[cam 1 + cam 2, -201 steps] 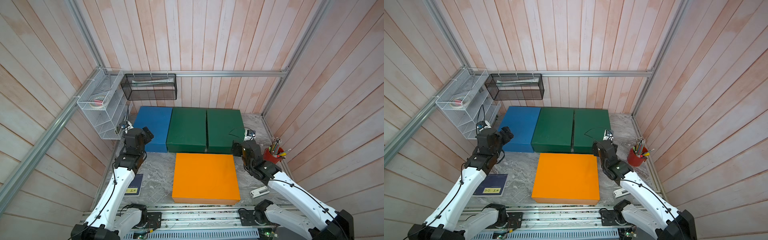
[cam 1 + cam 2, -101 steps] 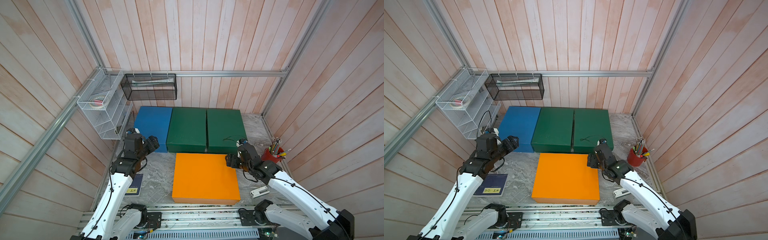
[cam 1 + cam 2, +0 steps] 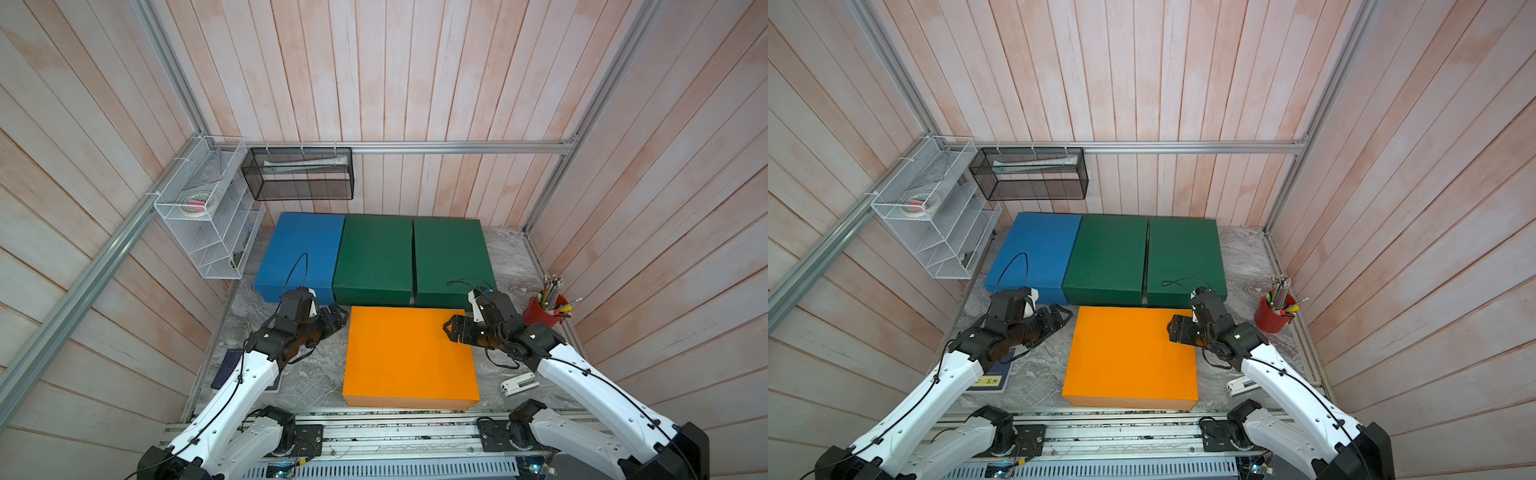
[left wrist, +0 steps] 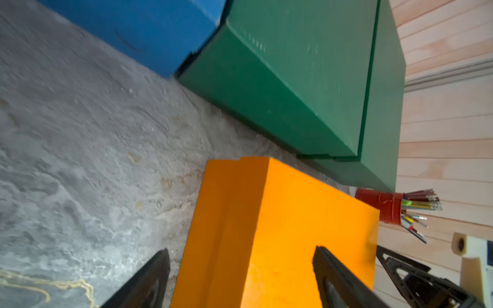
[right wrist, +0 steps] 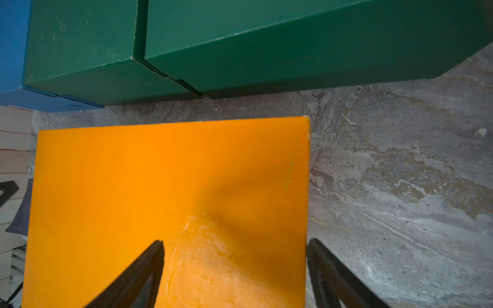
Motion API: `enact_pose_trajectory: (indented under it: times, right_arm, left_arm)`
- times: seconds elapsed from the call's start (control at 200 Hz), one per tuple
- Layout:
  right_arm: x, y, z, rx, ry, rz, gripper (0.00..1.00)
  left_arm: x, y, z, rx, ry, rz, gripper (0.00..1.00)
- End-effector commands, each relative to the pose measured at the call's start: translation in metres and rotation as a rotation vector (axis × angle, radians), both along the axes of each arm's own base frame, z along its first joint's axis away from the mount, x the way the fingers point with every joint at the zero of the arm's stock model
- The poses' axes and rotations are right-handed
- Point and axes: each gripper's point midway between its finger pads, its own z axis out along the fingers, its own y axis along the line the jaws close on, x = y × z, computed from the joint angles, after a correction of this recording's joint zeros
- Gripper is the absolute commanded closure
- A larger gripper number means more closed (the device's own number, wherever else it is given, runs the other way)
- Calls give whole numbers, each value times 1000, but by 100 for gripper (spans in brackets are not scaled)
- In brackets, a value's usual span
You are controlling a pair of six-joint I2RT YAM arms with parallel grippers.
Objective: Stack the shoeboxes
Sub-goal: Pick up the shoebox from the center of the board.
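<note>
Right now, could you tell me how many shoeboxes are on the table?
4. In a back row: blue shoebox, middle green shoebox, end green shoebox. The orange shoebox lies in front. None appears hidden.

Both top views are bright, evenly lit and sharp; the pale pink wooden wall planks (image 3: 374,83) splay toward the edges. The left wrist view is smeared, worst over the grey marbled tabletop (image 4: 80,133). In the right wrist view a soft shadow crosses the flat orange cardboard shoebox (image 5: 106,186), beside a pale sheen.
</note>
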Motion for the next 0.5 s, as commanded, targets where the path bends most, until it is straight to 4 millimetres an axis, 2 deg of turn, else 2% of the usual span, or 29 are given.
enact_pose_trajectory:
  times: [0.0,0.24,0.495]
  right_arm:
    - [-22,1,-14,67,113,4,14]
    - [-33,-6,-26,110,167,-24,12]
    - [-40,5,-40,210,213,-24,10]
  left_arm:
    - [-10,-18,-9,-60,54,-19,10]
    - [-27,-41,-25,-108,99,-52,11]
    - [-31,-60,-36,-134,131,-77,10]
